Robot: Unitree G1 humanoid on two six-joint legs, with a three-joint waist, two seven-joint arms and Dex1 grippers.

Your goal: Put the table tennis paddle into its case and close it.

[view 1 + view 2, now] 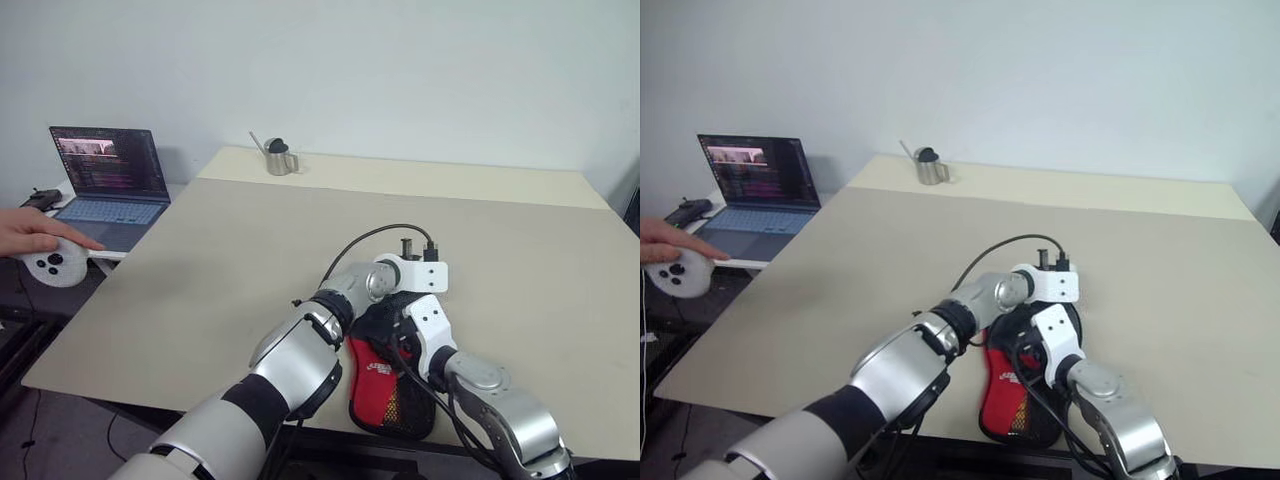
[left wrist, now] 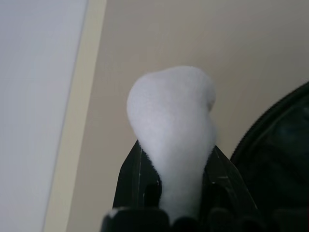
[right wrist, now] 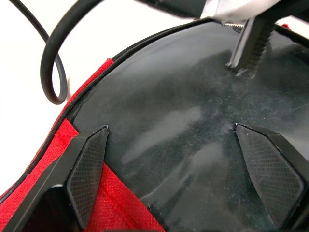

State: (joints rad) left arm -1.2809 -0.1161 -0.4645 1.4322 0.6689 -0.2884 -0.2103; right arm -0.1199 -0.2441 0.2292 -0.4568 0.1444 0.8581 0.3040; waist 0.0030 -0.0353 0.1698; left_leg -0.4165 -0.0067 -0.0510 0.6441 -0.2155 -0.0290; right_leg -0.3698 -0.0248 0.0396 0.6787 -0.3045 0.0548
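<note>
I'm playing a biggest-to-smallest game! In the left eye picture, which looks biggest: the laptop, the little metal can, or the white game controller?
1. The laptop looks biggest.
2. The white controller under a person's hand.
3. The metal can looks smallest, though it stands farthest away, which shrinks it, so the last two are unsure.

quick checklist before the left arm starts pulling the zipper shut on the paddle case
1. Left gripper clamped on the white pompom charm: ok, the black fingers pinch it on both sides.
2. Right gripper ready to steady the case: ok, open, its fingers spread over the case's glossy black cover.
3. Table tennis paddle inside the case: cannot tell how fully; the glossy face is the case's own outer panel, handle hidden.
4. Zipper closed: not ok, the case is still open.
5. Zipper rim free of the black cable: cannot tell, it loops close by.
6. Case on the table: ok, near the front edge.
</note>
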